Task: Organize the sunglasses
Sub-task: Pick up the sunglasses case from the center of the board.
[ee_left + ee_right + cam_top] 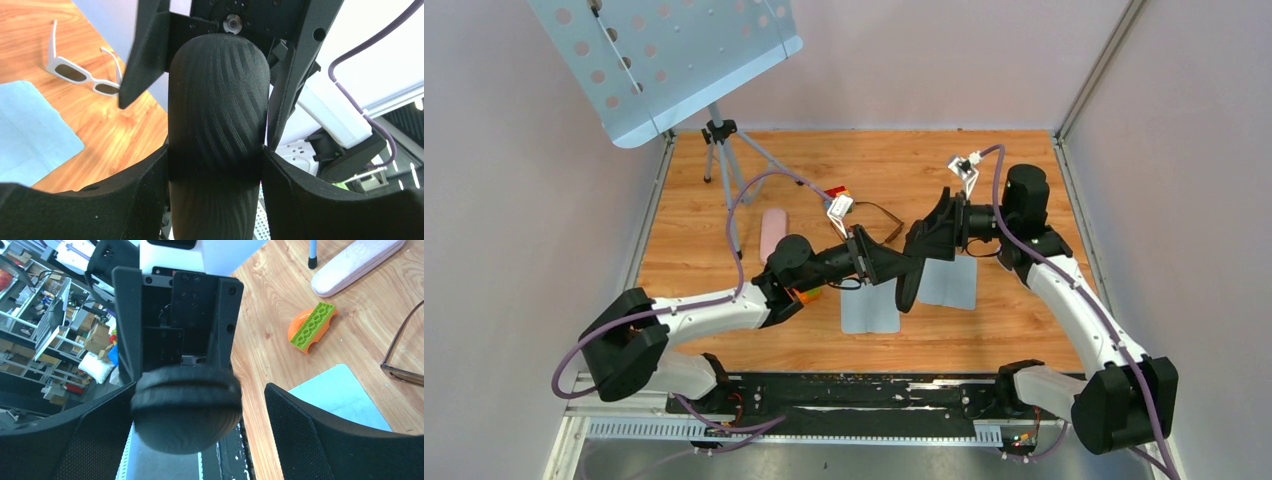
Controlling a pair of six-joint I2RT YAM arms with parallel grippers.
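The left gripper [215,165] squeezes the black case [217,100] around its middle and holds it up in the air above the table [1024,180]. The right gripper [197,390] is spread wide, with one finger on each side of the far end of the case. It grips nothing, and I cannot tell if a finger touches the case. I think the job right now is to get the case open so the sunglasses can go inside. To do it well, the right gripper should come in straight and close softly on the end of the case. It should take hold near the thin line where the lid meets the bottom (that line shows in the right wrist view). The left one should hold tight and not wobble, or the round, smooth case may slip and turn. The sunglasses [407,376] lie on the table, just past a corner of a blue cloth [340,395], well apart from both grippers. They have a thin dark-brown frame, a brownish see-through lens and a long skinny arm. They look light and easy to bend, so they need a gentle pick-up.
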